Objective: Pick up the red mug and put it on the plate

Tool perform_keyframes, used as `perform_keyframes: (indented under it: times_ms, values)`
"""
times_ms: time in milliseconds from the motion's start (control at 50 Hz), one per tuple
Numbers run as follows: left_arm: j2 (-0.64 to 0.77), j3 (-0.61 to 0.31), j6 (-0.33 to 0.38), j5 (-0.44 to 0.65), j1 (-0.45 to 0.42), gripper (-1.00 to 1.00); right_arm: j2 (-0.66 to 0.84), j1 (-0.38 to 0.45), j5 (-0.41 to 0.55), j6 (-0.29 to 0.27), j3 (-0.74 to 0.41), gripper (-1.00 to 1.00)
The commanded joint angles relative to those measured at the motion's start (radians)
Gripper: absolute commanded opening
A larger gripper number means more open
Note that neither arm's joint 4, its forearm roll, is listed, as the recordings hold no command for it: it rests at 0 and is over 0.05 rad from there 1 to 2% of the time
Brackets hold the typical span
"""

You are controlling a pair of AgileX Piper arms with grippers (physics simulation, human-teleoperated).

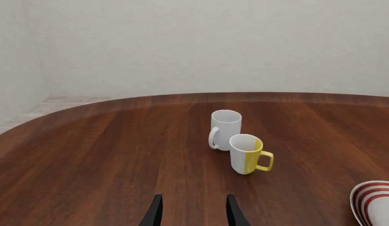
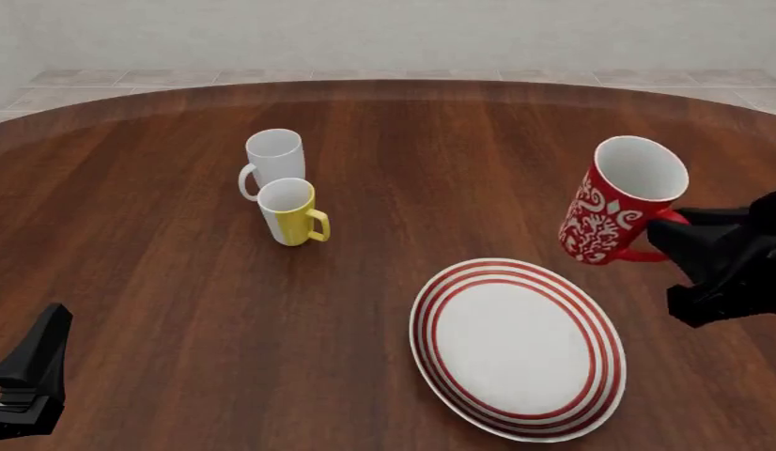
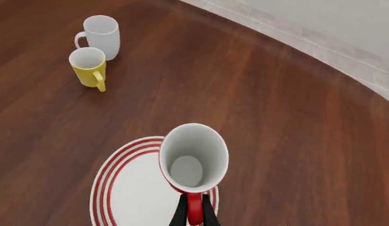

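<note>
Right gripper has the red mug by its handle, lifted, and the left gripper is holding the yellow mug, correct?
Not quite. The left gripper is open and holds nothing; the yellow mug stands on the table ahead, per the left wrist view. The right gripper does hold the red mug by its handle, lifted.

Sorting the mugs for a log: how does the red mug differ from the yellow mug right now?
The red mug is patterned, taller and tilted, held by its handle in the right gripper beside the plate; the yellow mug is shorter, upright and rests on the table. Both have white insides and loop handles.
</note>
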Motion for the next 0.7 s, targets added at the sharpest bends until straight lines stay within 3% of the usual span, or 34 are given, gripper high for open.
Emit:
perform_keyframes:
  times_ms: [20, 420, 700]
  values:
    - [0.0, 0.0, 0.0, 0.0, 0.0, 1.0, -0.07, 0.044, 0.069, 0.004, 0.007, -1.0]
    - [0.0, 0.0, 0.0, 0.0, 0.0, 1.0, -0.117, 0.105, 0.111, 0.015, 0.068, -1.0]
    - [0.0, 0.0, 0.0, 0.0, 0.0, 1.0, -0.082, 0.15, 0.061, 0.038, 0.107, -1.0]
